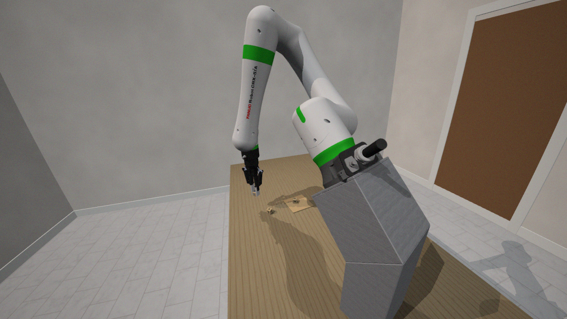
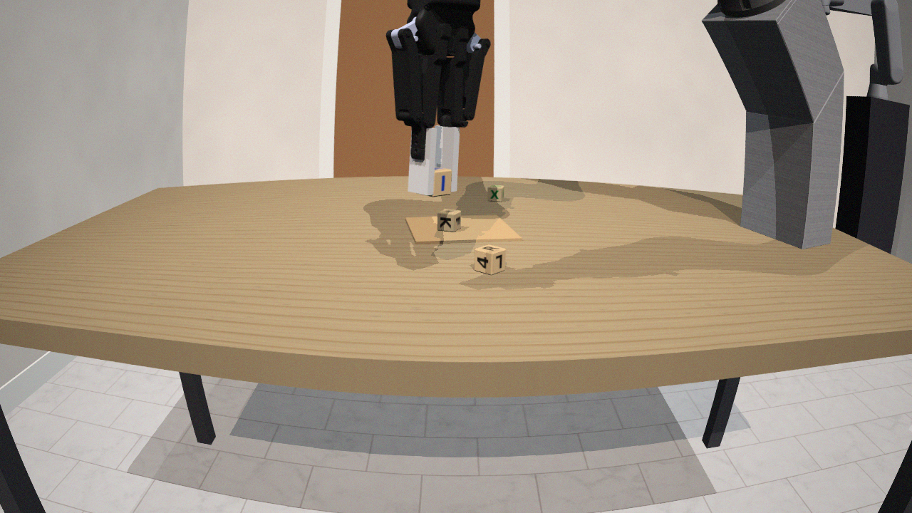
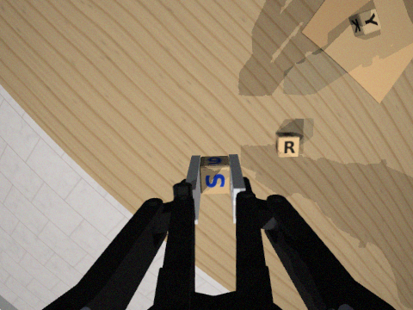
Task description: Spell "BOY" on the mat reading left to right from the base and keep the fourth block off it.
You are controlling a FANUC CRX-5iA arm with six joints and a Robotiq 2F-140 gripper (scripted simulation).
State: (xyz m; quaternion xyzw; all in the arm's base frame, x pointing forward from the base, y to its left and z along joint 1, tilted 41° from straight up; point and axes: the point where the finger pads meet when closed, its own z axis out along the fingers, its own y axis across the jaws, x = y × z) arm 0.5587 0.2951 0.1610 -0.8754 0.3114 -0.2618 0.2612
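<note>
Gripper (image 1: 254, 192) (image 2: 434, 184) (image 3: 215, 169) grasping blue-lettered blk (image 2: 442, 182) (image 3: 215, 180), raised off tbl (image 1: 253, 254) (image 2: 446, 318) (image 3: 107, 86). Wrist view: R blk (image 1: 269, 210) (image 2: 489, 260) (image 3: 288, 146) at 2 o'clock from it; Y-top blk (image 1: 295, 200) (image 2: 449, 220) (image 3: 371, 21) on mat (image 1: 297, 207) (image 2: 424, 234) (image 3: 379, 86).

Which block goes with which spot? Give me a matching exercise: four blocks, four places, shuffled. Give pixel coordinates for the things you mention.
Blocks
1. blue S block (image 1: 254, 193) (image 2: 442, 182) (image 3: 215, 181)
2. R-topped block (image 1: 269, 210) (image 2: 489, 260) (image 3: 288, 146)
3. Y-topped block (image 1: 295, 200) (image 2: 449, 220) (image 3: 371, 21)
4. green X block (image 2: 495, 193)

Places
A. on the mat (image 1: 301, 207) (image 2: 504, 232) (image 3: 380, 88)
B. on the table (image 1: 243, 254) (image 2: 255, 286) (image 3: 129, 108), beyond the mat in the exterior view
C. raised, between the gripper's (image 1: 254, 192) (image 2: 434, 182) (image 3: 215, 174) fingers
D. on the table, on the mat's near side in the exterior view

Pairs: 1-C, 2-D, 3-A, 4-B
</note>
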